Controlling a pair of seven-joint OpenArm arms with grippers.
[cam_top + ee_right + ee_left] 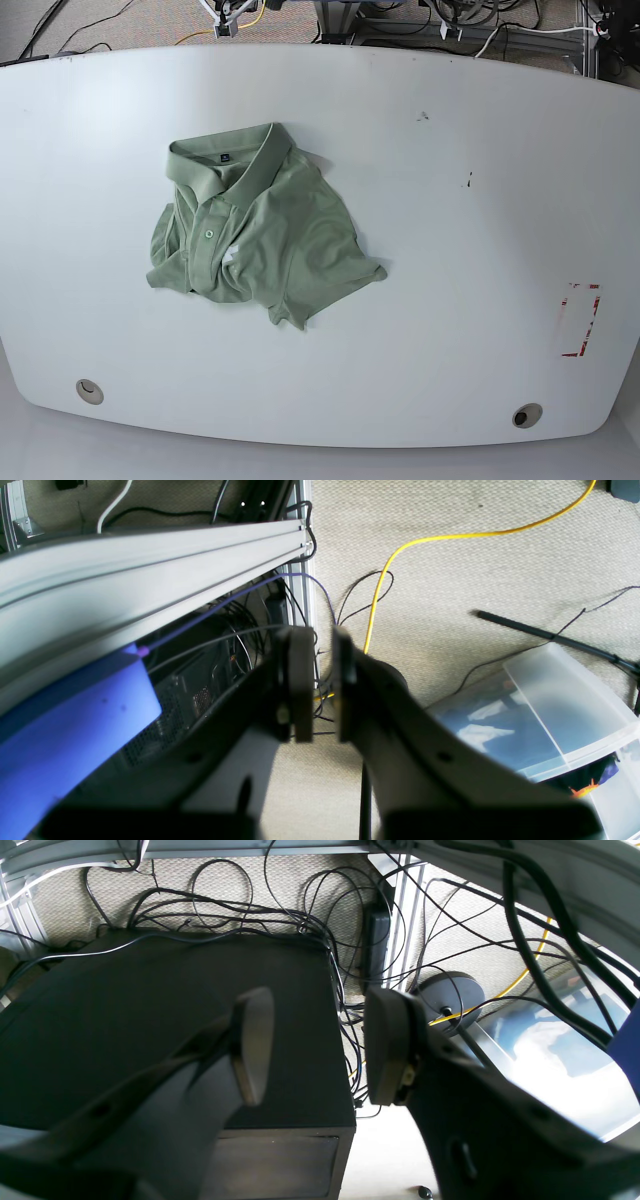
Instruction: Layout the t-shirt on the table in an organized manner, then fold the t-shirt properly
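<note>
A white table (420, 300) carries a crumpled sage-green polo shirt (260, 230) left of centre, collar toward the far edge, with a red tape rectangle (578, 320) near the right edge. Off the table, the left gripper (312, 1045) gapes empty; the right gripper (320, 685) is nearly closed, holding nothing.

Beige carpet (450, 570) strewn with black cables (280, 915) and a yellow cable (400, 550); dark cabinet (150, 1030), clear plastic bin (550, 705), aluminium frame rail (150, 565); daylight.
</note>
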